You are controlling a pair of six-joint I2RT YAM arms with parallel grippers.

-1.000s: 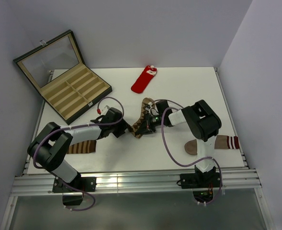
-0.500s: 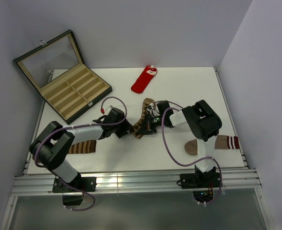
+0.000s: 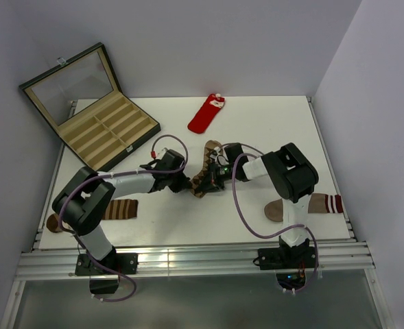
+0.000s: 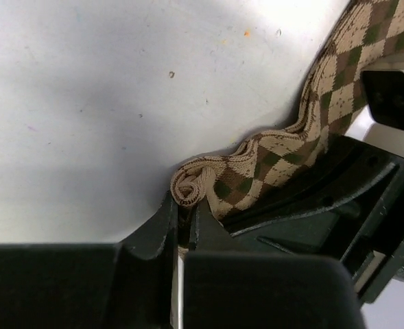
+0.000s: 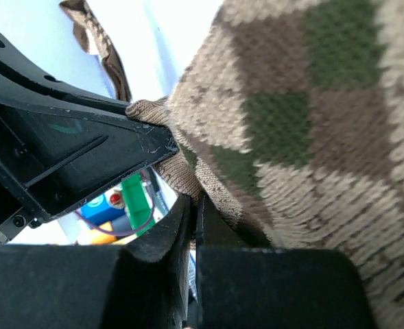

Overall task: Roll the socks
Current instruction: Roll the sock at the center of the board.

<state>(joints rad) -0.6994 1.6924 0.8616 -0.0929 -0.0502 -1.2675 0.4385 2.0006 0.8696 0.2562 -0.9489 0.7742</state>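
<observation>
Touching left end effector (image 4: 184,211) tips: argyle sock (image 4: 270,161) (bunched).

You are looking at a robotics lab cell, not a home or a shop. The white desk (image 3: 270,127) is boxed in by plain pale walls (image 3: 222,48) on three sides, like a purpose-built recording booth. An aluminium rail (image 3: 195,262) runs along its near edge. The left arm (image 3: 123,184) and the right arm (image 3: 291,175), both black and white, are mounted there, with purple cables (image 3: 235,202) looping off them. What lies on the desk reads as staged props: an open glass-lidded case (image 3: 102,130), a red sock (image 3: 205,116) and an argyle sock (image 3: 202,179).
</observation>
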